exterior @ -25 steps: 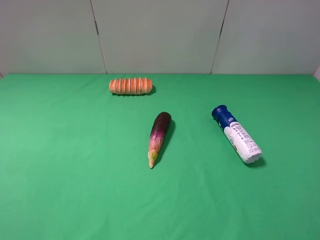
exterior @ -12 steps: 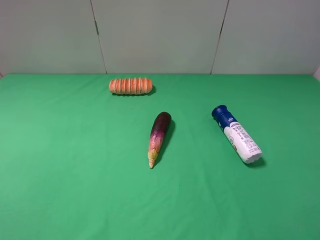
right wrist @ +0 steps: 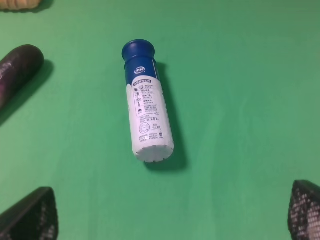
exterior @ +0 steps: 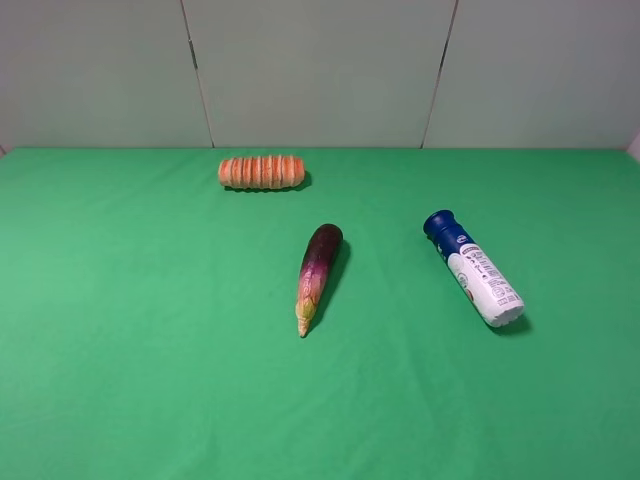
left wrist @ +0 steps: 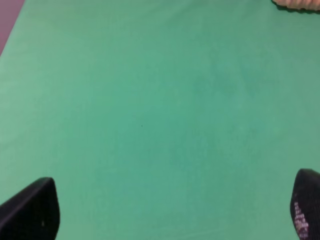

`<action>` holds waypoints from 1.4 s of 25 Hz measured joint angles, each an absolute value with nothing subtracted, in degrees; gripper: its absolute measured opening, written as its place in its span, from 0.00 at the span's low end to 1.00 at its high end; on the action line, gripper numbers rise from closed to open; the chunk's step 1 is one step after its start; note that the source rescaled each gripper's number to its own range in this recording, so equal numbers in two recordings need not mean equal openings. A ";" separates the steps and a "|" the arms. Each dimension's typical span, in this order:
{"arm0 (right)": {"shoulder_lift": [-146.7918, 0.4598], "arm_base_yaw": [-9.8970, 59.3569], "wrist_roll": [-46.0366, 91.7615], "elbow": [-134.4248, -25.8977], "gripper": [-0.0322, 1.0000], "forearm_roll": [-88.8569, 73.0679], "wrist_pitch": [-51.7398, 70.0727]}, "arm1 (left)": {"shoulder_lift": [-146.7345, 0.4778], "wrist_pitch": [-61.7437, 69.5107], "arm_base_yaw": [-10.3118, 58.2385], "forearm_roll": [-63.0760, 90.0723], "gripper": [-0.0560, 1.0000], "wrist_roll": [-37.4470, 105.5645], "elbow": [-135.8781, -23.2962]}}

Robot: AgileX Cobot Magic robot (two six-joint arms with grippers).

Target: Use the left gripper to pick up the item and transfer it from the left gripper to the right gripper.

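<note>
The item, a bottle [exterior: 474, 268] with a dark blue cap and a white printed body, lies on its side on the green cloth at the right. In the right wrist view the bottle [right wrist: 146, 117] lies ahead of my right gripper [right wrist: 167, 220], whose two black fingertips [right wrist: 30, 215] stand wide apart and empty. My left gripper [left wrist: 168, 220] is also open and empty, with its fingertips [left wrist: 30, 210] over bare green cloth. The bottle is out of the left wrist view. Neither arm shows in the exterior high view.
A purple eggplant [exterior: 318, 264] lies near the middle, left of the bottle, and shows in the right wrist view [right wrist: 17, 70]. A ridged orange roll [exterior: 262, 172] lies at the back. A grey panelled wall [exterior: 320, 70] stands behind the green cloth [exterior: 150, 350].
</note>
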State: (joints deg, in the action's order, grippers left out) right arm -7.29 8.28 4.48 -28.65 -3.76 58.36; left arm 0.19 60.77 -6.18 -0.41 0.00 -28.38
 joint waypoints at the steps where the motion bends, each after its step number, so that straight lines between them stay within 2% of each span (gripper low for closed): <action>1: -7.29 8.28 4.48 -28.65 1.00 -3.76 58.36 | 0.19 60.77 -6.18 -0.41 0.87 0.00 -28.38; 13: -7.24 8.21 4.34 -28.65 1.00 -3.76 58.35 | 0.19 60.77 -6.18 -0.41 0.87 0.00 -28.38; 23: 0.18 0.29 4.30 -28.65 1.00 -3.81 58.32 | 0.19 60.77 -6.18 -0.41 0.87 0.00 -28.38; 35: 0.18 0.13 4.30 -28.65 1.00 -3.99 58.32 | 0.19 60.77 -6.18 -0.41 0.87 0.00 -28.38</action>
